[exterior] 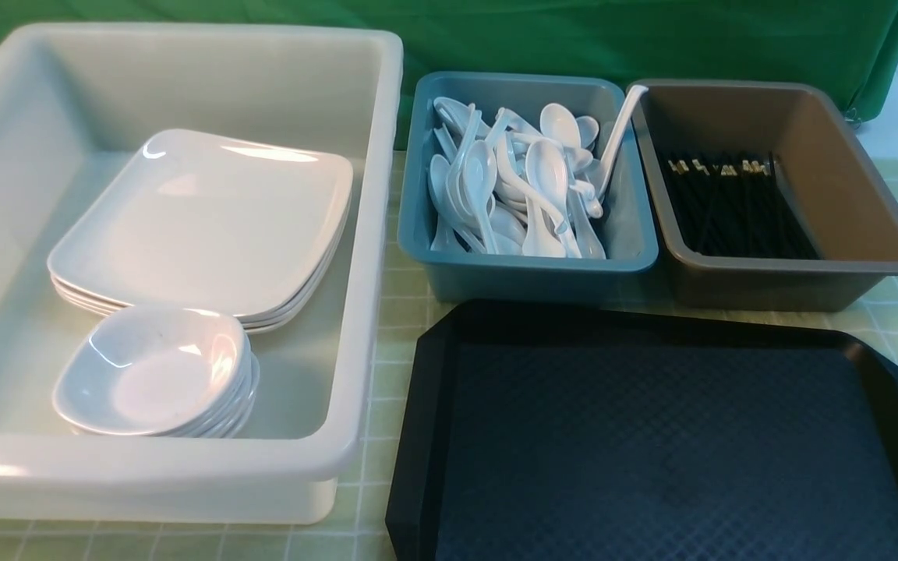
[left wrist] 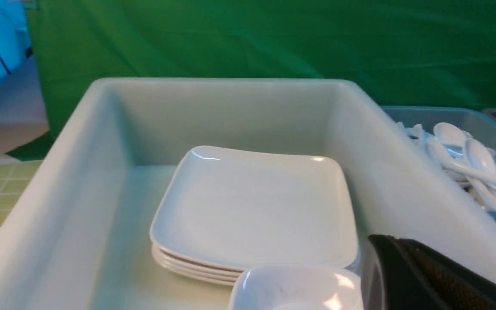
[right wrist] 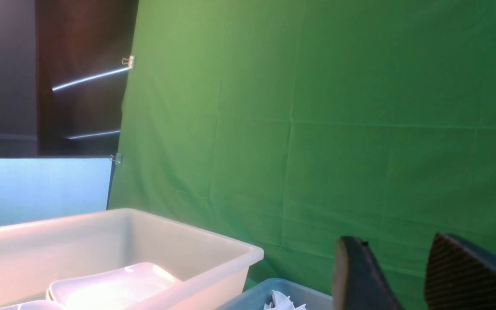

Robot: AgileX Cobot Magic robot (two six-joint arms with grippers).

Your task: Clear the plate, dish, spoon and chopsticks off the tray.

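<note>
Tray (exterior: 667, 444) front and right on the counter (exterior: 387, 312), and its diamond-textured black surface is bare. The plate (exterior: 207, 222) sits on top of a stack of square plates inside the big white tub (exterior: 371, 234) on the left, and a stack of small deep dishes (exterior: 154, 370) rests in front of it, overlapping the plate stack's near edge. Over in the middle, the blue bin (exterior: 527, 269) is heaped with white spoons (exterior: 523, 187), one standing up with its handle leaning against the rim next to the grey-brown bin (exterior: 870, 226). That bin holds the black chopsticks (exterior: 733, 206), gold-patterned ends pointing to the far side.

Neither arm shows in the front view. From the left wrist view, the left gripper (left wrist: 420, 275) is raised short of the white tub, jaws closed with nothing between them. From the right wrist view, the right gripper (right wrist: 407, 275) is up high, well short of the blue bin, its two dark fingers (right wrist: 355, 275) standing apart, green backdrop (right wrist: 317, 129) showing through the gap, nothing held.
</note>
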